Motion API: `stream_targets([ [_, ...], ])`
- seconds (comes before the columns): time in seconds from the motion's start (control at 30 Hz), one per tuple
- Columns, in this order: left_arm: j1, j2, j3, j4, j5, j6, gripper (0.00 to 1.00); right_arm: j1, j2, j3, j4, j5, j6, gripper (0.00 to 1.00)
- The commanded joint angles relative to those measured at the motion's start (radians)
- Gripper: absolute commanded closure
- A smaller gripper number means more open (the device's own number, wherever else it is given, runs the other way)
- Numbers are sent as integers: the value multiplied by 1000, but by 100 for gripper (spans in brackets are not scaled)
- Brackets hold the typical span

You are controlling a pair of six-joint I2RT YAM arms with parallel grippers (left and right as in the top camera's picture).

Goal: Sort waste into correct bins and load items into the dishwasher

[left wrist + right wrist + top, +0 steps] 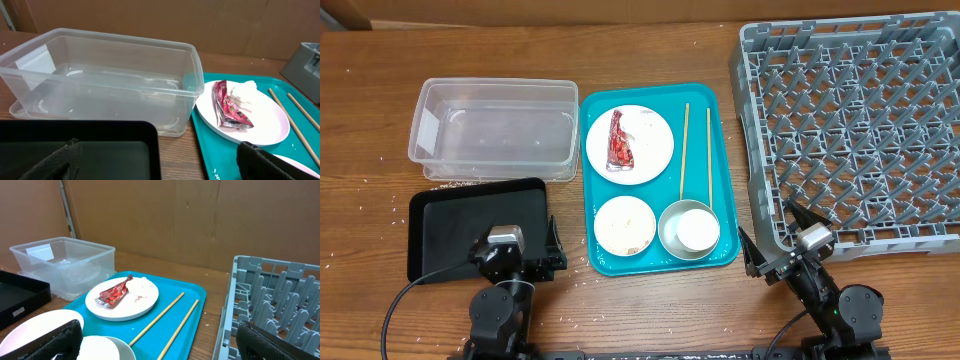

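Red-and-white wrapper (618,140) lies on the white plate (655,135), on the teal tray (696,140) — the overhead and right wrist views show the cup (697,230) sitting in the metal bowl (670,222). Wrist views show left gripper (159,149) and right gripper (157,327) spread wide, holding nothing.

a robot test bench, not a real kitchen: wooden tabletop (650,310), brown cardboard backdrop (200,220), staged dishes on a teal tray (715,120).
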Motion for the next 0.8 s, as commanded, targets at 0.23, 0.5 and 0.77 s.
stream_targets([
  [0.23, 6, -8, -3, 2, -16, 28, 0, -1, -12, -10, 7, 1, 4, 0],
  [0.5, 6, -8, -3, 21, -8, 16, 0, -1, -12, -10, 8, -59, 5, 0],
  [0.77, 3, -8, 0, 49, 276, -117, 0, -1, -11, -3, 3, -128, 389, 0],
])
